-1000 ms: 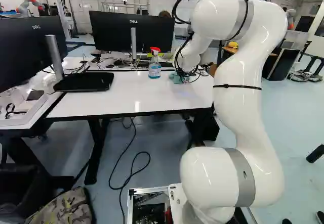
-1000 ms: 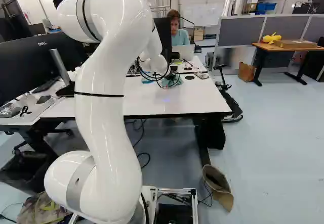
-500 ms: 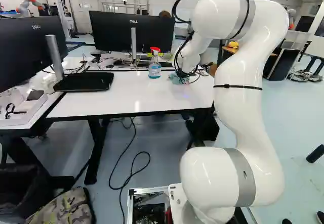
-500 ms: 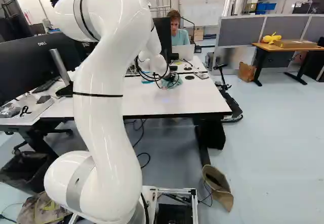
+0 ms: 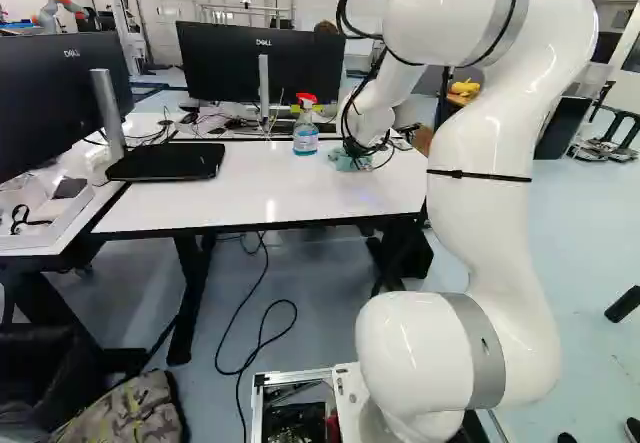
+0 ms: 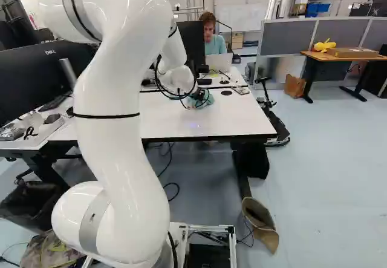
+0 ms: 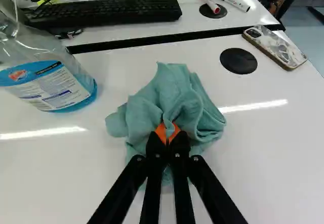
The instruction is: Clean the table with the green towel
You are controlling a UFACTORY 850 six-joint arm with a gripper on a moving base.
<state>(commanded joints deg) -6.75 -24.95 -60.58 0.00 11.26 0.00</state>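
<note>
The green towel (image 7: 169, 90) is pinched by the gripper (image 7: 168, 133), its orange pads closed on a raised fold at the near side of the crumpled heap. The rest is spread in loose folds on the worktop (image 5: 220, 198), close to the far edge and nearer the right edge than the left.

The cloth can be judged light, soft and limp, with nothing in it to be broken. It is likely to be dragged easily over the smooth top, but no stiffness can be expected from it: if only a thin fold is held, the heap may be rolled or left trailing. A thick bunch near the middle is best taken, so that a broad pad of cloth is kept beneath the fingers during wiping.

In the wrist view the grip itself is shown, and the phone (image 7: 276, 47) is made out plainly by the far right corner, with a round black cover (image 7: 238, 60) between it and the towel. The red trigger of the spray bottle (image 5: 305, 135) is shown only in the left base view; in the right base view the bottle is hidden by the arm (image 6: 115, 86), while the right edge is laid bare along its length.
</note>
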